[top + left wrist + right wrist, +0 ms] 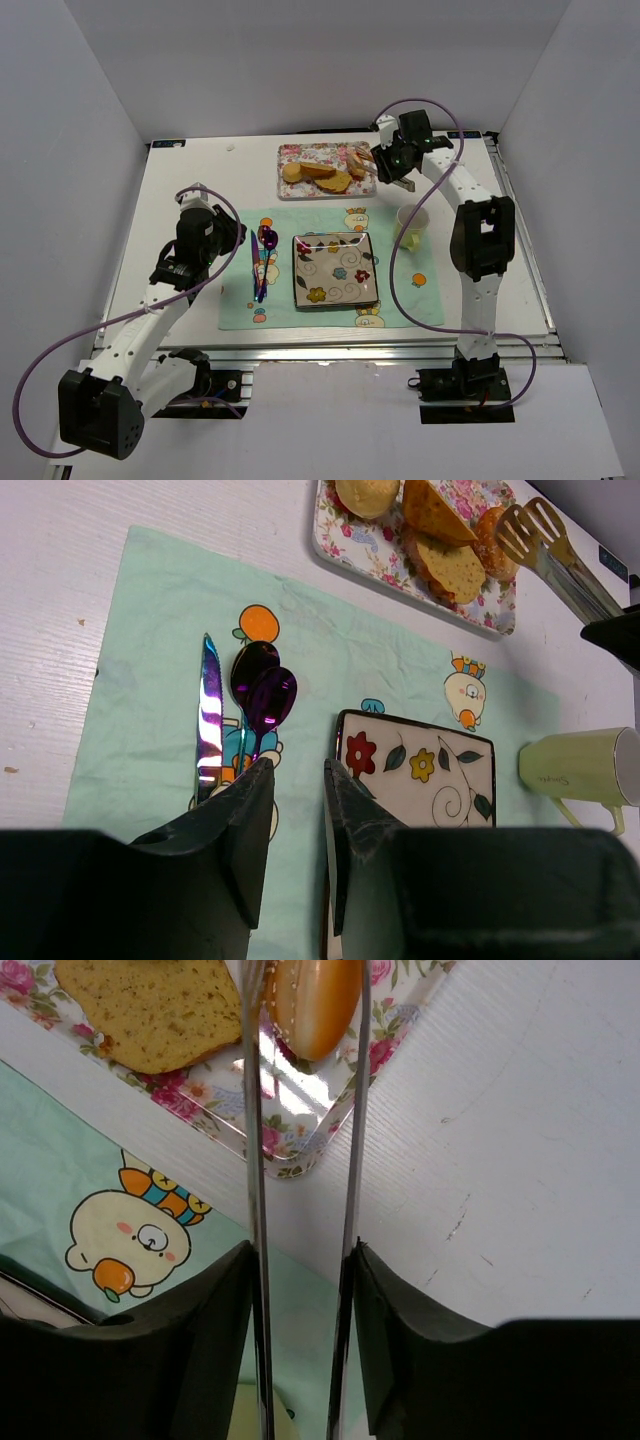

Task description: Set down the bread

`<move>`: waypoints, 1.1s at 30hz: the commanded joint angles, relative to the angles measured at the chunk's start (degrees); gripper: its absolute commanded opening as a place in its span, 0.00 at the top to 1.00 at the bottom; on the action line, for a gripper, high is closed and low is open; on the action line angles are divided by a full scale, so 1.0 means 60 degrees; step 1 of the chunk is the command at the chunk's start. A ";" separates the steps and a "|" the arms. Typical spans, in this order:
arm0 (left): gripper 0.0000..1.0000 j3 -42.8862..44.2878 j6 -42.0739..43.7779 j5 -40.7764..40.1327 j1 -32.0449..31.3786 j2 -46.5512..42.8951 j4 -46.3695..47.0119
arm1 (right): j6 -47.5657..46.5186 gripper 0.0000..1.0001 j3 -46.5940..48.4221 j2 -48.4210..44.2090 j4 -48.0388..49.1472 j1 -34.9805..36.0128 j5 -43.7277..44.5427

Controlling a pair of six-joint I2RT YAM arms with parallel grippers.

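Note:
The bread (320, 176) lies on a flowered tray (300, 152) at the back of the table: toasted slices (150, 1010) and an oval roll (312, 1005). My right gripper (300, 1250) is closing on a pair of metal tongs (255, 1160). The tong arms stand on either side of the oval roll; I cannot tell whether it is lifted off the tray. The square flowered plate (335, 268) sits bare on the green placemat (400, 300). My left gripper (297, 770) hovers over the mat left of the plate, open by a narrow gap with nothing in it.
A knife (210, 715) and two purple spoons (265, 695) lie on the mat left of the plate. A pale green cup (412, 225) stands to the plate's right, under the right arm. White walls close in the table on three sides.

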 commanded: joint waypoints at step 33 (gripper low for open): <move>0.62 0.0034 -0.0243 0.0125 0.0043 -0.0301 0.0595 | -0.2064 0.92 -0.7746 -0.6967 -0.0697 0.1299 -0.3200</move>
